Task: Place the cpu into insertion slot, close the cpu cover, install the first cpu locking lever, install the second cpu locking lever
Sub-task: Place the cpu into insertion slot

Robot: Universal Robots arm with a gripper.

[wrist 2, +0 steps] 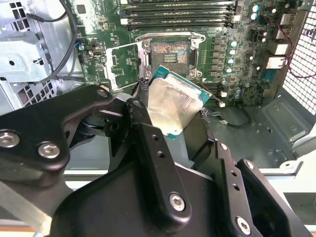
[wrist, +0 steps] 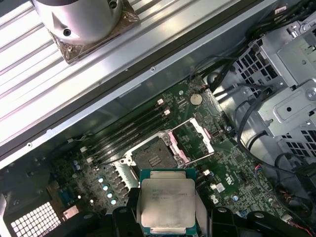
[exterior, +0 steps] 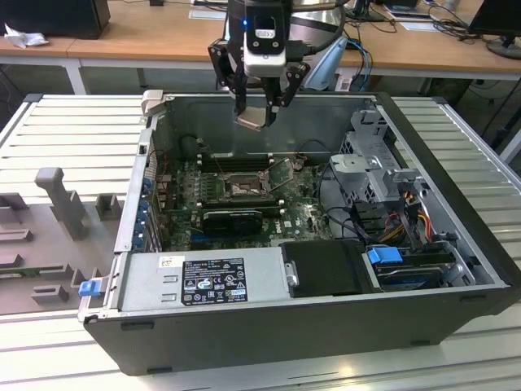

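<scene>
While gripper [exterior: 254, 114] clamps cpu [wrist 2: 173, 106] (edges part-hidden), insertion slot [wrist: 152, 157] uncovered.

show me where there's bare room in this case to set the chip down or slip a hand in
Free: the open socket, bordered by the memory slots and the flipped-open cover. Crowded: the drive cage and cables on the exterior view's right. The gripper holds the chip above.

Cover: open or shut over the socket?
Open. The cover stands swung aside off the socket, which lies bare; the hand holds the cpu above it.
</scene>
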